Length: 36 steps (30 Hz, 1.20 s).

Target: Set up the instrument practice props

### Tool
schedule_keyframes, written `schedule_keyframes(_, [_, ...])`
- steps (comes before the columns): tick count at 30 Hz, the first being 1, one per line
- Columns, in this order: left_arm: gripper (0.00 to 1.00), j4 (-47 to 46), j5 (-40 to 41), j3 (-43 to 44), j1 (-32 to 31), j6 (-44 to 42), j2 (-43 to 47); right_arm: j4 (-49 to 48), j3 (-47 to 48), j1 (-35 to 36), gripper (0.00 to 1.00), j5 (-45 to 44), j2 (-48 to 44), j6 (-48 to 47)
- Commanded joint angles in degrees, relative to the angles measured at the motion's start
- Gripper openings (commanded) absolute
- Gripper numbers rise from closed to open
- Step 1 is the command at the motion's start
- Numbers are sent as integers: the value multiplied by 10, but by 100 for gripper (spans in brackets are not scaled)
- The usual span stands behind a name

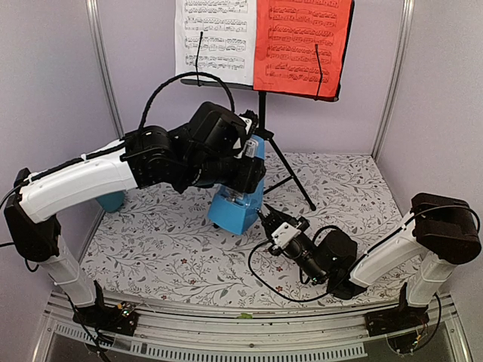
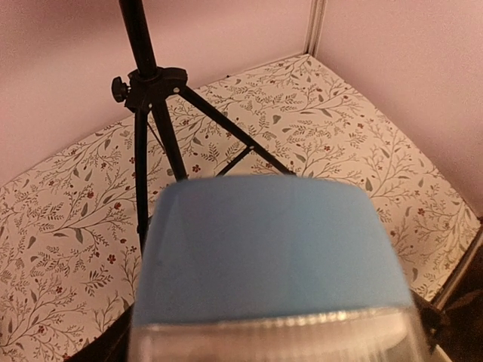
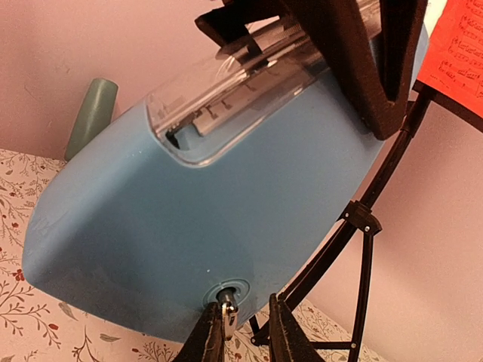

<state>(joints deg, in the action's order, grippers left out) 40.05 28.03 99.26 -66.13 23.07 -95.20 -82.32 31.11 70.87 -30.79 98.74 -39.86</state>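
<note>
The blue pyramid metronome (image 1: 234,211) (image 2: 264,249) (image 3: 189,226) is held in the air above the floral mat in front of the black tripod music stand (image 1: 262,113) (image 2: 147,83) (image 3: 362,219). My left gripper (image 1: 247,162) is shut on the metronome's top, and its black fingers (image 3: 355,60) clamp the clear front cover. My right gripper (image 1: 266,216) (image 3: 245,335) is low at the metronome's right side. It is closing, with the small metal winding key (image 3: 229,305) between its fingers, against the left one. The white sheet (image 1: 215,38) and red sheet (image 1: 302,41) (image 3: 456,53) rest on the stand's desk.
A teal cylinder cup (image 1: 113,200) (image 3: 90,117) stands at the back left, partly behind my left arm. The stand's legs (image 1: 294,177) spread over the mat behind the metronome. Pale walls close in the back and both sides.
</note>
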Motion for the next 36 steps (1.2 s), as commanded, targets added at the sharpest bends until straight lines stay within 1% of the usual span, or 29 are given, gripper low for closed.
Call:
schedule_keyframes(1, [0, -36, -3, 17, -13, 6, 9, 32, 9, 1, 20, 11, -10, 14])
schedule_keyframes(2, [0, -38, -4, 16, -12, 6, 9, 35, 9, 2, 20, 13, -11, 15])
schedule_keyframes(3, [0, -40, -5, 14, -13, 6, 10, 37, 10, 2, 16, 14, -11, 17])
schedule_keyframes(5, [0, -43, -6, 10, -12, 5, 11, 42, 12, 2, 13, 17, -12, 18])
schedule_keyframes(13, [0, -49, -8, 3, -12, 5, 14, 63, 17, 2, 8, 28, -18, 23])
schedule_keyframes(29, [0, -63, -14, -9, -13, 2, 17, 93, 29, 2, 6, 32, -34, 45])
schedule_keyframes(36, [0, -79, -17, -27, -12, 2, 25, 122, 40, 2, 0, 39, -41, 64])
